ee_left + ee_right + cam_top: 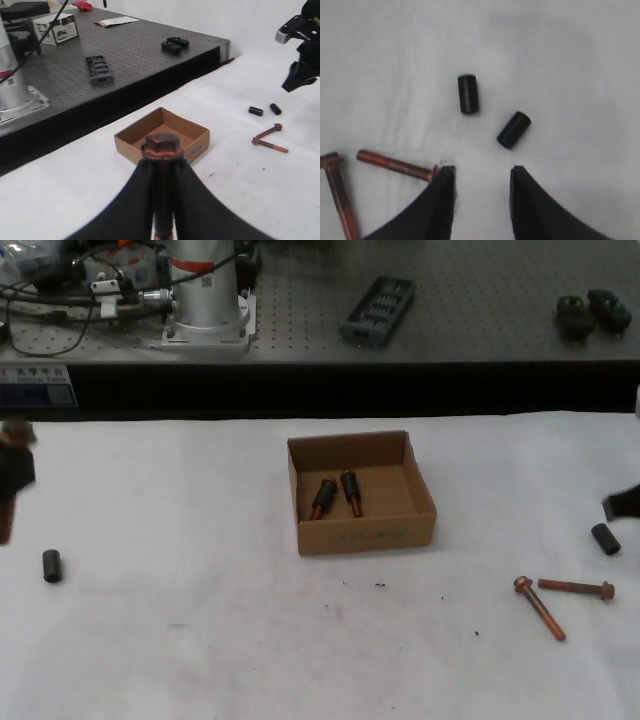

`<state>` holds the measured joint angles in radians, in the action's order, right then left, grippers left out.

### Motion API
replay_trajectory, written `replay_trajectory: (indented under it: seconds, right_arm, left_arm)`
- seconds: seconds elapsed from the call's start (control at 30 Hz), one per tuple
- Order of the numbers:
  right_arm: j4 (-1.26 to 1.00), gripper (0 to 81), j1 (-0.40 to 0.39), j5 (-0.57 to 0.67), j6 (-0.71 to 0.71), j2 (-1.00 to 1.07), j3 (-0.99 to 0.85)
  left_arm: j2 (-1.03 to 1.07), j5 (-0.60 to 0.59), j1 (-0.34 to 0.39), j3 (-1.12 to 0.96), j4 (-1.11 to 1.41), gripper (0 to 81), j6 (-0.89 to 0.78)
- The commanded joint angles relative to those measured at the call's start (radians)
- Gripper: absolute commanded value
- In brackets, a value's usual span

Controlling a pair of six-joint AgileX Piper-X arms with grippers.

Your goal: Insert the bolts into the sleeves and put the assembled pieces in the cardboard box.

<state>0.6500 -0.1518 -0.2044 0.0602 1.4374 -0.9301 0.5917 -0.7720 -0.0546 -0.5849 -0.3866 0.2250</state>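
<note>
My left gripper (161,167) is shut on a copper bolt (161,146), held head-up above the white cloth at the bench's left edge (10,485). A black sleeve (52,565) lies on the cloth near it. The cardboard box (362,532) stands mid-bench with two assembled pieces (323,498) (350,490) inside. My right gripper (481,172) is open, hovering just beside two black sleeves (468,93) (513,129) at the far right. Two loose copper bolts (395,165) (337,195) lie close by, nearly touching at one end (540,608).
A dark perforated breadboard (450,310) runs along the back, carrying a metal post base (205,300), a black slotted holder (377,308) and two small black parts (592,312). White cloth (200,640) covers the front of the bench.
</note>
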Motion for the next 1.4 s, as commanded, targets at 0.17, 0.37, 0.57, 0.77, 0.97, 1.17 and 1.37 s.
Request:
replay_trajectory:
  seconds: [0.17, 0.37, 0.57, 0.77, 0.97, 1.17, 1.37]
  right_arm:
    - [-0.08, 27.4, 0.022, 0.193, 0.009, 0.173, -0.123]
    - [-0.075, 27.4, 0.022, 0.204, 0.009, 0.315, -0.187]
    - [-0.074, 27.4, 0.022, 0.252, 0.003, 0.42, -0.216]
    - [-0.078, 27.4, 0.022, 0.253, 0.005, 0.487, -0.216]
    - [-0.08, 27.4, 0.022, 0.253, 0.005, 0.513, -0.216]
    - [-0.08, 27.4, 0.022, 0.264, 0.003, 0.513, -0.216]
    - [-0.069, 27.4, 0.022, 0.264, 0.001, 0.507, -0.218]
  left_arm:
    - [0.047, 0.057, -0.023, 0.24, 0.325, 0.6, 0.028]
    - [0.085, 0.057, -0.023, 0.328, 0.481, 0.6, 0.03]
    - [0.093, 0.057, -0.023, 0.378, 0.561, 0.6, 0.052]
    - [0.093, 0.057, -0.023, 0.389, 0.571, 0.6, 0.073]
    - [0.093, 0.057, -0.023, 0.392, 0.568, 0.6, 0.073]
    - [0.093, 0.057, -0.023, 0.402, 0.568, 0.6, 0.073]
    - [0.093, 0.057, -0.023, 0.402, 0.568, 0.6, 0.073]
